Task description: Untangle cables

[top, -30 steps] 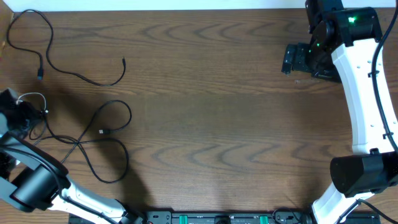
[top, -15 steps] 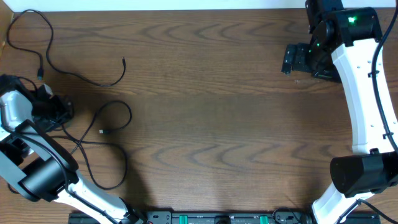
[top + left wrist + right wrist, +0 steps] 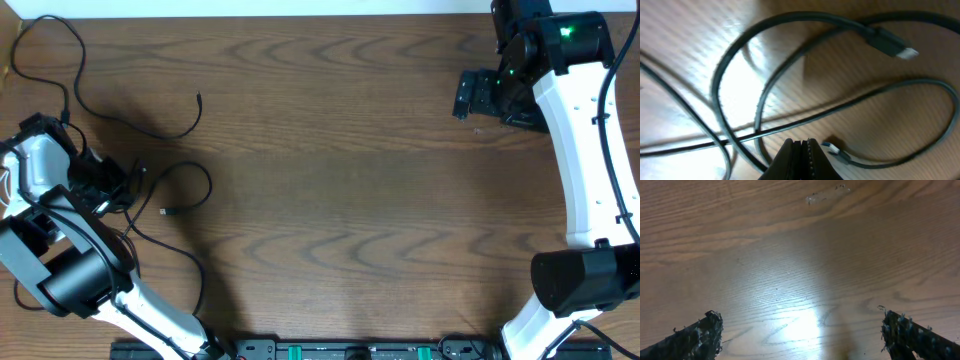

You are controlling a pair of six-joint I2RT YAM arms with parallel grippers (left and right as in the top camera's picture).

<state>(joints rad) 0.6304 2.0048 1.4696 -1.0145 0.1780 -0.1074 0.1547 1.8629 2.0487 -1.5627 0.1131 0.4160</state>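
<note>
Left fingers (image 3: 790,156) of mine are pinched tight together, right over the looped black cables (image 3: 735,65) on the worktop's (image 3: 350,200) left side. Can't tell if a cord's caught in them. Right fingers (image 3: 695,337) are spread wide above bare wood, well away from the cables.

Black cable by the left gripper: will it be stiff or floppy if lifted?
Probably floppy: the black cable lies in loose crossing loops. Likely light, so a push should slide it over the smooth table. Its plug end may snag crossed strands.
</note>
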